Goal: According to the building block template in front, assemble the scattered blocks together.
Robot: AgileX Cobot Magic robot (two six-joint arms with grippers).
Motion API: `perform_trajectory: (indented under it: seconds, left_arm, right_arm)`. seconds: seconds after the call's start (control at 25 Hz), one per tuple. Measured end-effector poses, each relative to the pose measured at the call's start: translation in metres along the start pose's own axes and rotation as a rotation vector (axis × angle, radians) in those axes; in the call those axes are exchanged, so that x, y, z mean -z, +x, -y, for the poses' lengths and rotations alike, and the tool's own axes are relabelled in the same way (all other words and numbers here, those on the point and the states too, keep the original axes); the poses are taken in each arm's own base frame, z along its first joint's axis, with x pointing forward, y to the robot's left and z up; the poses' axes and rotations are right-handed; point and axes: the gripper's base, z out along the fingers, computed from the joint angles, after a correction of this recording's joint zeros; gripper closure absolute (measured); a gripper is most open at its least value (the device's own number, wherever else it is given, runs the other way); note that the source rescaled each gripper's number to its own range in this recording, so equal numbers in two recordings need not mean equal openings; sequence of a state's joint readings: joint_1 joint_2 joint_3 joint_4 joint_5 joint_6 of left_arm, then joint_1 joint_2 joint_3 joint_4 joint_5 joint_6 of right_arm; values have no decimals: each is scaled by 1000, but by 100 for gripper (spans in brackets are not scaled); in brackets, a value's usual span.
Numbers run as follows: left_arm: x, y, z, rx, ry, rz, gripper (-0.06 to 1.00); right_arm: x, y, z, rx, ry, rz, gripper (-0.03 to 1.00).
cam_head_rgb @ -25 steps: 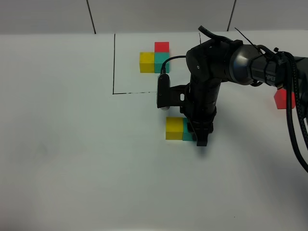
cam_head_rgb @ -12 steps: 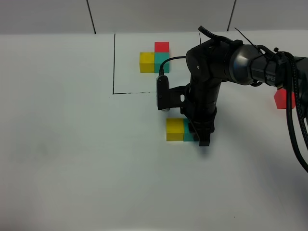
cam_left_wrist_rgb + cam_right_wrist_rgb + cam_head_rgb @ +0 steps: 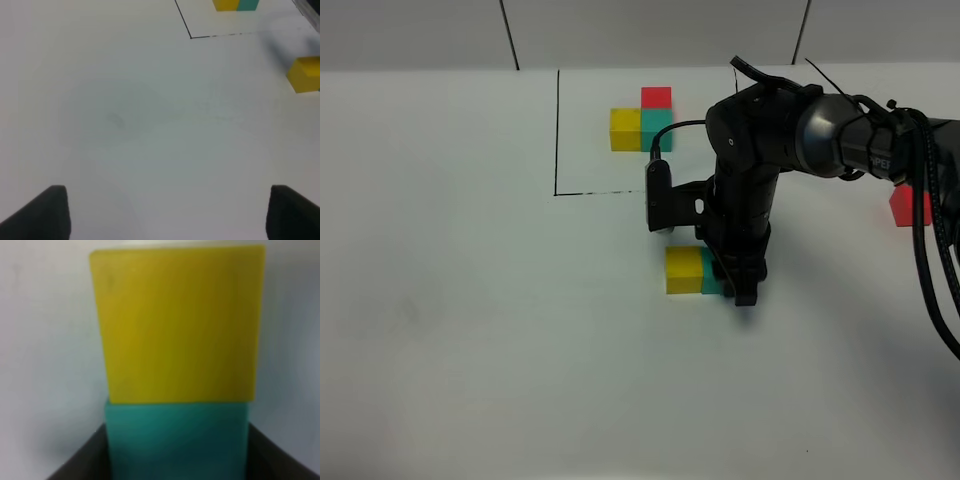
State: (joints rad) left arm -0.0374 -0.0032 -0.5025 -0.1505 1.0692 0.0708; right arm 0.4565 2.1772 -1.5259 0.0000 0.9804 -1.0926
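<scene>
1. The teal cube [image 3: 177, 440] sits on the bench [image 3: 470, 330] in front of the template. One face is flush against the yellow cube [image 3: 683, 270] — yellow on the left, teal on the right, the same order as the template's front row.
2. The right end effector [image 3: 735, 285] stands straight down over the teal cube, its jaws narrow and set against the two sides next to that joint. In the right wrist view we see no gap on either side, so we read it as holding the cube. Gripping those sides leaves the face toward yellow free, which is likely why the two can meet squarely.
3. The red cube [image 3: 901, 207] lies well apart, far to the right of the pair and partly behind the arm's cables. We judge it to be the one piece not yet joined.
4. The template [image 3: 656, 129] — yellow and teal side by side, red behind the teal — rests farther back inside the black outline [image 3: 557, 130]. So red would belong against the teal cube's far face.
5. The left end effector [image 3: 165, 215] hangs wide with nothing between its tips. It is over bare bench well apart from the pair, out of the working arm's way.
</scene>
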Motion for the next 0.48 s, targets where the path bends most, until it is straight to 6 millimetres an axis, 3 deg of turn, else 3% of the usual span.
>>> perform_trajectory:
  seconds: [0.2, 0.32, 0.48]
  left_arm:
    - [0, 0, 0, 0, 0, 0, 9]
    - [0, 0, 0, 0, 0, 0, 9]
    - [0, 0, 0, 0, 0, 0, 9]
  right_arm:
    - [5, 1, -1, -8, -3, -1, 41]
    - [18, 1, -2, -39, 18, 10, 31]
    - [40, 4, -5, -152, 40, 9, 27]
